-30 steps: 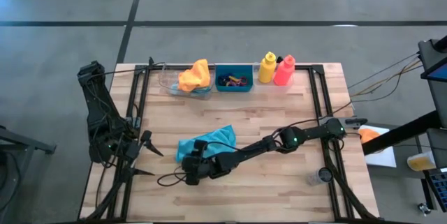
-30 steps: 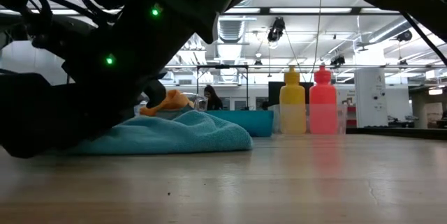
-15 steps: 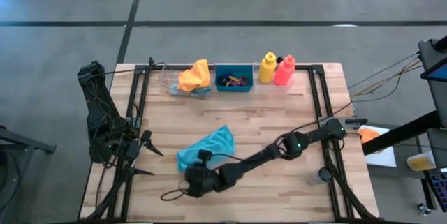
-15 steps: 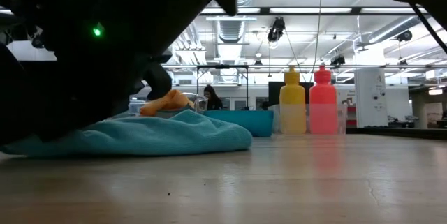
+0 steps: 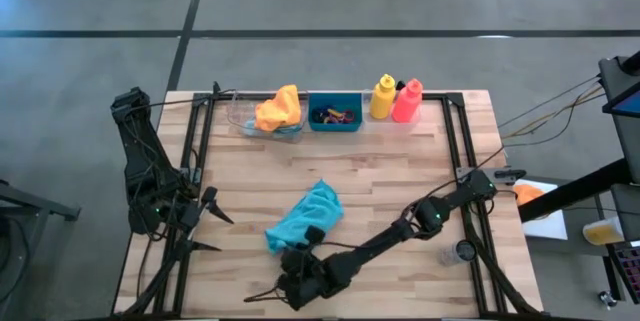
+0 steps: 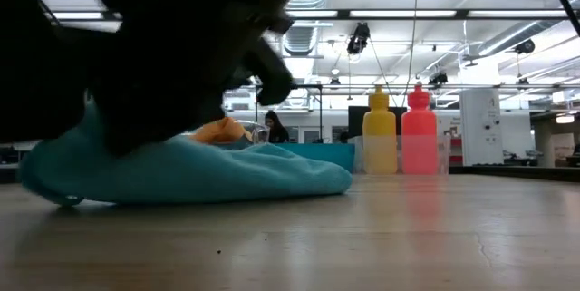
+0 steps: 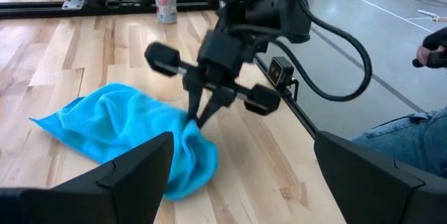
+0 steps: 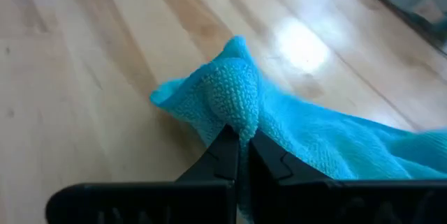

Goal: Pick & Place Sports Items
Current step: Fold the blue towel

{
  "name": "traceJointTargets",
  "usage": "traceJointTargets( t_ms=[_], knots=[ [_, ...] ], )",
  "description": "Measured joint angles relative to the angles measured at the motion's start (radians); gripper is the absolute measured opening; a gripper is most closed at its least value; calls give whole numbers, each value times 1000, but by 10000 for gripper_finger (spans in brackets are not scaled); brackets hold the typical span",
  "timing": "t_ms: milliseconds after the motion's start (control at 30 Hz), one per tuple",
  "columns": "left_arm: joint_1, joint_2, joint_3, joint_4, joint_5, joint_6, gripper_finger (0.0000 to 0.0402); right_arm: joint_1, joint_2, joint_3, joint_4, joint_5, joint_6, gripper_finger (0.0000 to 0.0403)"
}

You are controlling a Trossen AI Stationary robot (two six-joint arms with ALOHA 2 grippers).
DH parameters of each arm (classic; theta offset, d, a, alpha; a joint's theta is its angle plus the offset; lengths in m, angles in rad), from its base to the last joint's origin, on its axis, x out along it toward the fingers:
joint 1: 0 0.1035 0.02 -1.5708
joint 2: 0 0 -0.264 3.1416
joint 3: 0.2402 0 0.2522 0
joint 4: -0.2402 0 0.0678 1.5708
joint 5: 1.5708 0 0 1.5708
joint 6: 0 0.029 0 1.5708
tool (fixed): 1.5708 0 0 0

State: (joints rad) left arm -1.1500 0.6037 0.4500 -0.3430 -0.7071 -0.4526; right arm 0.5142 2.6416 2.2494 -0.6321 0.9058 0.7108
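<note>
A teal cloth (image 5: 305, 216) lies on the wooden table's middle, also in the low view (image 6: 208, 171) and the left wrist view (image 7: 112, 130). My right gripper (image 5: 291, 248) is shut on its near end. My left gripper (image 5: 208, 228) is open and empty at the table's left edge. An orange cloth (image 5: 278, 108) lies in a clear tray at the far edge. Small rings (image 5: 335, 115) lie in the teal bin. A yellow bottle (image 5: 382, 98) and a pink-red bottle (image 5: 407, 102) stand right of it. My right gripper pinches a bunched fold at the teal cloth's near end (image 8: 234, 109) between its two fingertips (image 7: 198, 116). The fingers slant down from the near side. The pinched end is raised a little, and the rest of the cloth lies slack on the table.
The teal bin (image 5: 335, 100) and clear tray (image 5: 245, 119) stand along the far edge. A small clear cup (image 5: 460, 253) stands near the right edge. Black frame rails (image 5: 455, 151) run along both sides. Bare wood lies between the cloth and the far row.
My right gripper has moved toward the table's near edge and a little right, and has closed on the teal cloth. The cloth's near end has been dragged along the table with it, and the cloth is now drawn out longer, with its far end shifted slightly.
</note>
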Motion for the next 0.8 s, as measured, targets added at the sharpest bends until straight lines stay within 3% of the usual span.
traceJointTargets(
  t_ms=[400,800],
  knots=[
    [0,0,0,2,0,-2,352,57,-21,0,-166,58,287,9],
    [0,0,0,2,0,-3,351,108,-50,0,-461,138,641,9]
  ],
)
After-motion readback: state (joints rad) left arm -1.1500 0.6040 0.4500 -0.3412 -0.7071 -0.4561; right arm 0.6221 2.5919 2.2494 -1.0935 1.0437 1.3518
